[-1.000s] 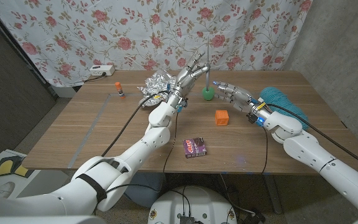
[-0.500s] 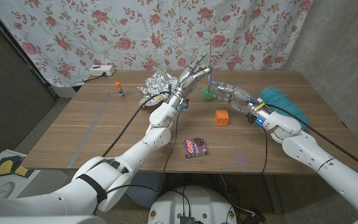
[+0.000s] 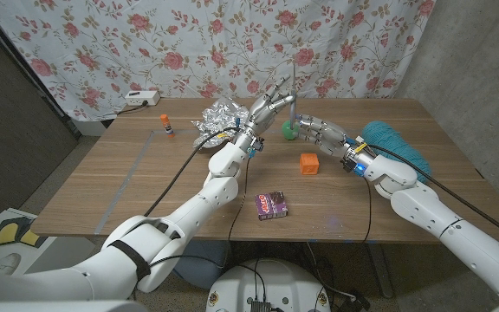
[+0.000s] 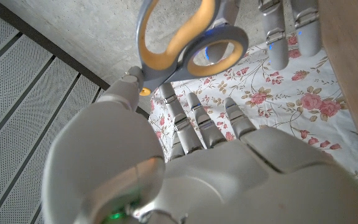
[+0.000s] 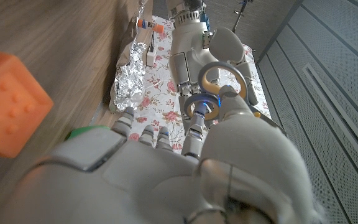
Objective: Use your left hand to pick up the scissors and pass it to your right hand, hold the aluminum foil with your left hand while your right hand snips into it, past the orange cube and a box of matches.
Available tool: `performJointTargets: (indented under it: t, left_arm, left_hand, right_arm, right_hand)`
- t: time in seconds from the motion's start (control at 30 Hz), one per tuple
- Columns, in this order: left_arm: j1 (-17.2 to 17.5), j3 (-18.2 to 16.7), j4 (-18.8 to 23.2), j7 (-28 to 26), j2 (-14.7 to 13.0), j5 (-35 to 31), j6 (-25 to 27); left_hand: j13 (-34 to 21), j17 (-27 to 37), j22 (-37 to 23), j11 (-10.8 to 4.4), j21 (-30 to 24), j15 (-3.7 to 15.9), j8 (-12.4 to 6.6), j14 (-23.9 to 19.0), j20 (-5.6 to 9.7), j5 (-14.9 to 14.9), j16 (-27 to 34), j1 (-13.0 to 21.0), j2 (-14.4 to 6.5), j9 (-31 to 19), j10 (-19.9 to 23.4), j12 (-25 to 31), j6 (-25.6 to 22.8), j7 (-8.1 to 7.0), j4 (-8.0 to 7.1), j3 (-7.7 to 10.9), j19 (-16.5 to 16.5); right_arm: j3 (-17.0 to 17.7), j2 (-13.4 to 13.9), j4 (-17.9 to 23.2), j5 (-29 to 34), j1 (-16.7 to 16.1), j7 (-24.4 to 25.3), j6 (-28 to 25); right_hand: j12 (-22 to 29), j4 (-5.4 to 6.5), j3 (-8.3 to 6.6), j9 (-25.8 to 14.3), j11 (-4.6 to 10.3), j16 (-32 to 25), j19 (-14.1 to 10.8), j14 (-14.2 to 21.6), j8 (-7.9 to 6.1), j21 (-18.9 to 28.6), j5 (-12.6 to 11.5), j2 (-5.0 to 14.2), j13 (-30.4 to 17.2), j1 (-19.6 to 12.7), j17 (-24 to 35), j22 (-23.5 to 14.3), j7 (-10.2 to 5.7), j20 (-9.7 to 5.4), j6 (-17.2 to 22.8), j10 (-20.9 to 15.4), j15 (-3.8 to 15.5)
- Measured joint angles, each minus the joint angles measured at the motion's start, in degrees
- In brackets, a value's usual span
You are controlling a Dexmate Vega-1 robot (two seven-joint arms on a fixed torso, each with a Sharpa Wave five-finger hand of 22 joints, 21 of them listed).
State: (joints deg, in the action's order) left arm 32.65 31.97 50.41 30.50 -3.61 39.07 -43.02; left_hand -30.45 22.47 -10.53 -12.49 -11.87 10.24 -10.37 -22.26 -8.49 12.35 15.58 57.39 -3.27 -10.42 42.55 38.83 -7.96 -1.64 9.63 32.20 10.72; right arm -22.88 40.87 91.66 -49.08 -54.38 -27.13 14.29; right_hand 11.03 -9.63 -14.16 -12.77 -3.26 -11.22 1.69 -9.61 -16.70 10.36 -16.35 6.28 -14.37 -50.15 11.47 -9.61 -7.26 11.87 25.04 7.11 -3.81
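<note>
Above the counter's (image 3: 145,182) far side, the left hand (image 3: 267,106) holds the scissors (image 4: 185,43) up by the pivot. The right hand's (image 3: 314,130) fingers (image 5: 197,118) poke at a loop, holding nothing yet. It should seat them fully before the left lets go.

Left robot hand (image 4: 222,168) seen from behind, scissors (image 4: 188,37) with grey-and-yellow handles at its fingertips, right robot hand's fingers (image 4: 291,31) beside them, floral cloth (image 4: 291,106) behind

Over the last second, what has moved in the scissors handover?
The right hand has closed in toward the left hand, its fingers now at the handles of the scissors, which the left hand still holds up. The foil, orange cube and matchbox stayed put.
</note>
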Motion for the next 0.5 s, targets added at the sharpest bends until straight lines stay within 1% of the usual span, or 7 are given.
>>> performJointTargets:
  t: [0.03,0.2,0.3,0.5]
  left_arm:
    - [-0.14,-0.02,-0.26,0.99,0.14,0.55,-0.02]
    - [-0.6,-0.05,-1.23,1.33,0.61,0.68,-0.05]
    - [-0.7,-0.07,-1.48,2.37,0.74,1.24,-0.1]
    - [-1.26,-0.08,-2.72,3.31,1.37,1.6,-0.13]
  left_hand:
    - [0.0,0.0,0.0,0.0,0.0,0.0,0.0,0.0,0.0,0.0,0.0,0.0,0.0,0.0,0.0,0.06,0.0,0.0,0.0,0.0,0.0]
    - [0.0,0.0,0.0,-0.2,0.0,0.0,0.0,0.0,0.0,0.02,0.0,-0.16,-0.16,0.0,-0.21,0.23,0.0,0.0,0.0,0.0,0.0]
    - [0.0,-0.02,0.0,-0.19,0.0,0.0,0.0,0.0,0.0,0.23,0.0,-0.21,-0.21,0.0,-0.22,0.25,0.0,0.0,0.0,0.0,0.0]
    - [0.0,0.0,0.0,-0.08,0.0,0.0,0.0,0.0,0.0,0.24,0.0,-0.21,-0.21,0.0,-0.33,0.26,0.0,0.0,0.0,-0.01,0.0]
  right_arm:
    - [0.0,0.0,0.0,-0.01,0.0,-0.01,-0.02]
    - [-0.29,-0.46,-0.23,-0.02,0.2,-0.01,-0.07]
    - [-0.35,-0.7,-0.25,-0.03,0.25,0.02,-0.07]
    - [-0.35,-0.96,-0.29,-0.25,0.26,0.17,-0.07]
  right_hand:
    - [0.0,0.06,-0.06,0.0,0.0,0.0,0.0,0.0,0.0,0.0,0.09,0.0,0.01,0.0,0.0,0.0,0.0,0.0,0.0,0.0,0.0]
    - [0.0,0.24,-0.24,-0.01,0.03,-0.28,-0.21,-0.14,0.0,0.0,0.25,0.0,0.28,0.0,0.0,0.0,-0.01,-0.22,0.01,-0.03,0.14]
    - [0.22,0.24,-0.24,-0.01,0.83,-0.28,-0.21,-0.2,0.0,0.0,0.25,0.0,0.39,0.0,0.0,0.0,-0.54,-0.22,0.55,-0.22,0.2]
    - [0.22,0.56,-0.56,-0.01,1.01,-0.28,-0.44,-0.41,0.0,0.0,0.46,0.31,0.61,-0.3,0.0,0.0,-0.74,0.01,0.76,-0.4,0.4]
